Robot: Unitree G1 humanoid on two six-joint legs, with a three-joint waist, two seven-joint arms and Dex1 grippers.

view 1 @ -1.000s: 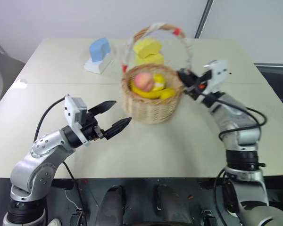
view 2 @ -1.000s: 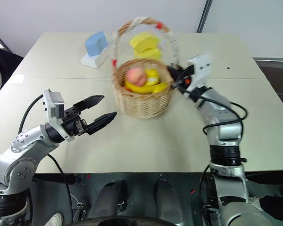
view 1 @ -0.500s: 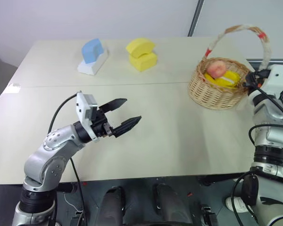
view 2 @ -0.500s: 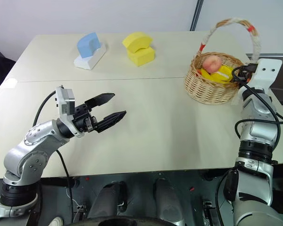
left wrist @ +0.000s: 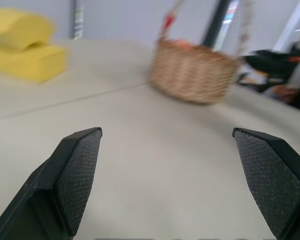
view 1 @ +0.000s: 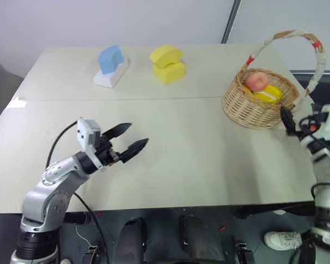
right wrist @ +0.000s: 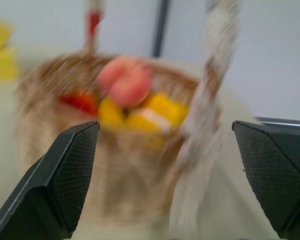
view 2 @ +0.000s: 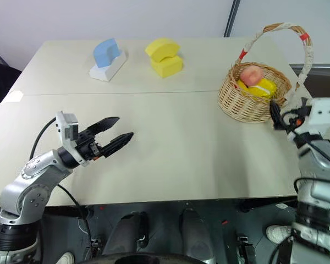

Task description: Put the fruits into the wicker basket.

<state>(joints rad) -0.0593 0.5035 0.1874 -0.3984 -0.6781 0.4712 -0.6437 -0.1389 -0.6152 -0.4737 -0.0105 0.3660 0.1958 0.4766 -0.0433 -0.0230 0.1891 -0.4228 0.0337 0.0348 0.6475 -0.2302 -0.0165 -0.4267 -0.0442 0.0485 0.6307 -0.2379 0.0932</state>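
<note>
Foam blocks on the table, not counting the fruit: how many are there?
2. The blue-and-white block stands at the table's far edge, and the yellow foam shape sits just to its right. Neither is in the wicker basket, though something could lie hidden behind it.

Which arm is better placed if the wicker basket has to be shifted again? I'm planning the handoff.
Probably the right. The right gripper hangs open right beside the wicker basket, which holds the peach. The left gripper, also open, hovers over bare table far across from it.
</note>
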